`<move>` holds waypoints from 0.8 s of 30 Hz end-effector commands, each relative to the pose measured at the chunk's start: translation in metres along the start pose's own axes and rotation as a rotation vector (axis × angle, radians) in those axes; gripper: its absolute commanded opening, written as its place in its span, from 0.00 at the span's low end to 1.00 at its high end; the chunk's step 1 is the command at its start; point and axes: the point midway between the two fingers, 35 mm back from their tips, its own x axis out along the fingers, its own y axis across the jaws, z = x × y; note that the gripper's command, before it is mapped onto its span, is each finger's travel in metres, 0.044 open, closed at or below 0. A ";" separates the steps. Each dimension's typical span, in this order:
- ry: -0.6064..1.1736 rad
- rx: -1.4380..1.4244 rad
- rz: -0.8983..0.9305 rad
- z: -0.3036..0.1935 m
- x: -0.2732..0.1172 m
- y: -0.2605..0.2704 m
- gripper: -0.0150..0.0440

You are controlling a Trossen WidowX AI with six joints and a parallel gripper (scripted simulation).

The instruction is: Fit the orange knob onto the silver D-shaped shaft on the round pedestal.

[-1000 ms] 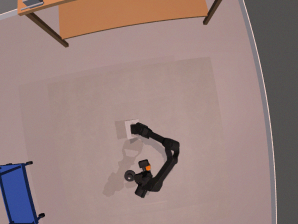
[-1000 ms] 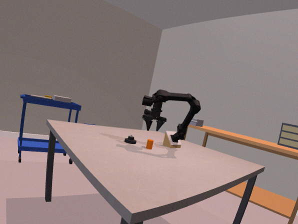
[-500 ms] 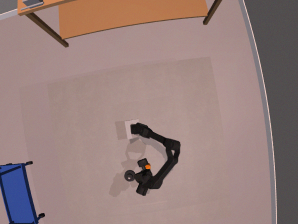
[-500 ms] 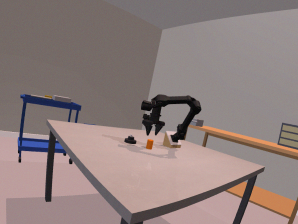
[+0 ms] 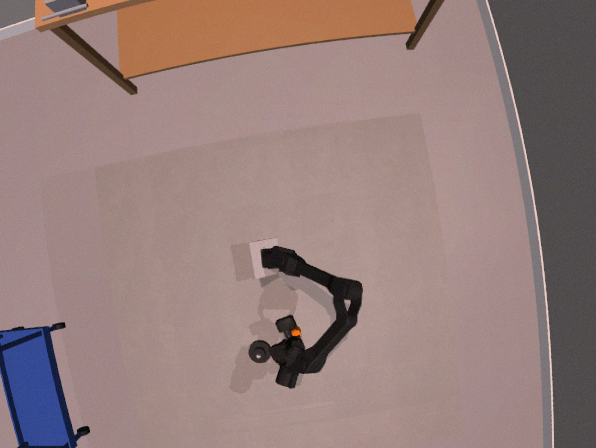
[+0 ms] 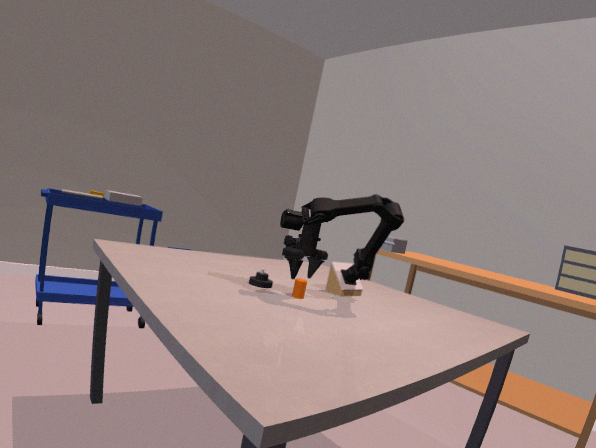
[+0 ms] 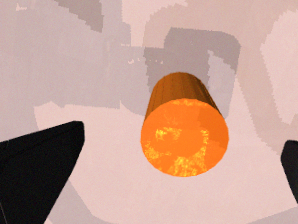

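Black fingers of the claw (image 6: 301, 277) (image 7: 182, 147) stand wide apart, empty, presumably to straddle the knob. The orange knob (image 5: 296, 332) (image 6: 299, 289) (image 7: 184, 135) stands upright on the surface (image 6: 320, 340), its hole probably facing down, ready for a grasp from above. Beside it, the round pedestal (image 5: 259, 358) (image 6: 261, 283) holds its shaft (image 6: 262, 271) upward, presumably to receive the knob.

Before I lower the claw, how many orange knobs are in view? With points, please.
1. The orange knob (image 5: 296, 332) (image 6: 299, 289) (image 7: 185, 137) stands upright on the table (image 6: 320, 345), beside the round pedestal (image 5: 252, 345) (image 6: 260, 282). No other shows behind the arm or wedge.
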 end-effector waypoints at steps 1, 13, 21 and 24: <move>0.000 0.004 0.003 -0.001 0.006 0.001 1.00; 0.000 0.003 0.004 -0.001 0.026 0.001 1.00; 0.002 0.003 0.004 -0.001 0.038 0.001 1.00; 0.002 0.003 0.004 -0.002 0.043 0.001 1.00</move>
